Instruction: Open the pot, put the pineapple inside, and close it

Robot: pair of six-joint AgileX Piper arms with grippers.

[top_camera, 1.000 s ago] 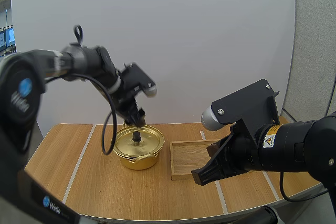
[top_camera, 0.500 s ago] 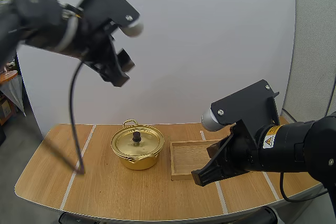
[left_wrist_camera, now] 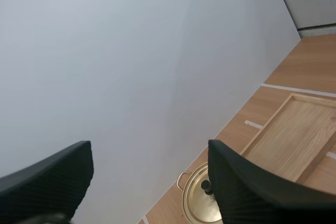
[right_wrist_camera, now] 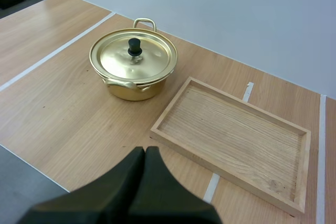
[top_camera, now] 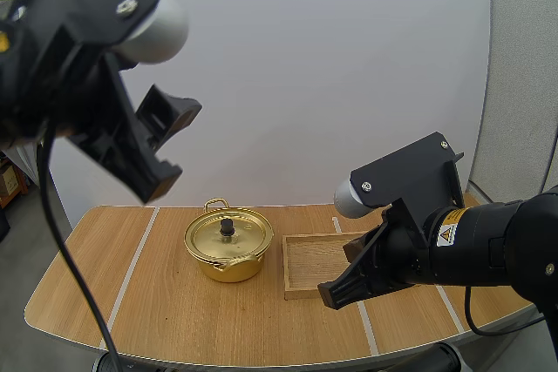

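Fingers on the left gripper are spread, nothing held, well up and away from the pot. The right gripper is clenched empty. Pot is parked on the desk, tray just beside it, lid seated, so unstarted or finished can't be told tbh.

Wood tray (shallow, rect.), flat on table, pale tape lines across top

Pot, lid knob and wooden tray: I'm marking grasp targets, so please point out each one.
pot (right_wrist_camera: 128, 94), right wrist view, on its near side wall.
lid knob (right_wrist_camera: 135, 46), right wrist view, on the black knob's top.
wooden tray (top_camera: 312, 259), high view, on its bare floor.
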